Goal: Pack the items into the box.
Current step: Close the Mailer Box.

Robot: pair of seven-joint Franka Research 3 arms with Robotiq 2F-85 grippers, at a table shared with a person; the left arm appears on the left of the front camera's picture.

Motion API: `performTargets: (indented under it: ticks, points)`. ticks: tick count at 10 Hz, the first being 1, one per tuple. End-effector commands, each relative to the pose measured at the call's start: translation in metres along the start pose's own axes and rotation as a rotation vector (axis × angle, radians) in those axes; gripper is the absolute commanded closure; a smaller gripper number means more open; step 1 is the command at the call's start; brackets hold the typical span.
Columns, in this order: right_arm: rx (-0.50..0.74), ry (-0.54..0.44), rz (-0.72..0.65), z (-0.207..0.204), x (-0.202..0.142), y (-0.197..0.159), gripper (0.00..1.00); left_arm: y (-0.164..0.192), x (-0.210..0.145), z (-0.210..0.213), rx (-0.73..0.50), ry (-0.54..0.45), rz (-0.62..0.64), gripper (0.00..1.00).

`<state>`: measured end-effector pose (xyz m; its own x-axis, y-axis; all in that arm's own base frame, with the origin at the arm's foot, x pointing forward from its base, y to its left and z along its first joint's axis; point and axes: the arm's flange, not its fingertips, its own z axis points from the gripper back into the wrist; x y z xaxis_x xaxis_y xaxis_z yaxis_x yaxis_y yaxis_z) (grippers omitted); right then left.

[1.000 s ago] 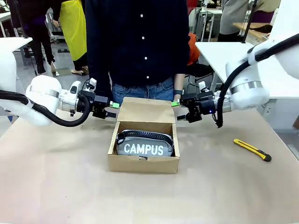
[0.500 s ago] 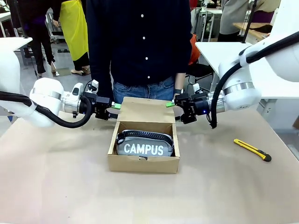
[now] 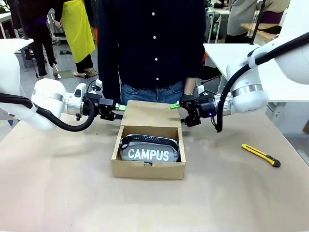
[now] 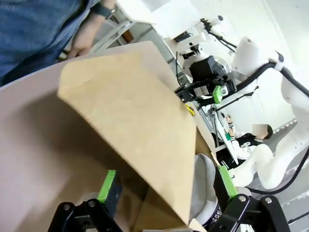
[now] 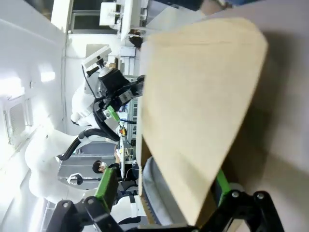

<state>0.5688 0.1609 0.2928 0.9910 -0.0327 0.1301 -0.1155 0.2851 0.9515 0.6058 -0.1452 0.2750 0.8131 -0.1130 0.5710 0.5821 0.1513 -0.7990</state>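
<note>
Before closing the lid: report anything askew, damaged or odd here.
Nothing stands out. The pouch sits inside the box, whose flap is raised and undamaged. A knife lies apart on the table.

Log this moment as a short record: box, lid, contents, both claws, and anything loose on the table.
box: brown cardboard box, mid-table, in front of the person
lid: flap lid open, raised at the far side
contents: grey CAMPUS pouch inside
left claw: open, straddling the flap's left edge
right claw: open, straddling the flap's right edge
loose: utility knife on the table, right of the box
</note>
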Motion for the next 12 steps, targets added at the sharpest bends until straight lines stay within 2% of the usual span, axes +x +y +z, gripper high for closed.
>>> performTargets:
  ticks: [1, 7, 8, 9, 12]
  points:
    - [0.058, -0.017, 0.098, 0.014, -0.009, 0.021, 0.00, -0.030, -0.006, 0.000, -0.036, -0.017, -0.103, 0.00]
    - [0.041, -0.039, 0.267, 0.022, -0.046, 0.059, 0.00, -0.097, -0.025, 0.002, -0.090, -0.009, -0.290, 0.00]
    - [-0.026, -0.045, 0.262, 0.018, -0.047, 0.060, 0.00, -0.101, -0.025, 0.002, -0.056, -0.008, -0.275, 0.00]
    - [0.041, 0.004, 0.224, 0.024, -0.033, 0.053, 0.00, -0.087, -0.013, 0.000, -0.074, 0.017, -0.249, 0.00]
    - [0.041, 0.004, 0.224, 0.024, -0.033, 0.053, 0.00, -0.087, -0.013, 0.000, -0.074, 0.017, -0.249, 0.00]
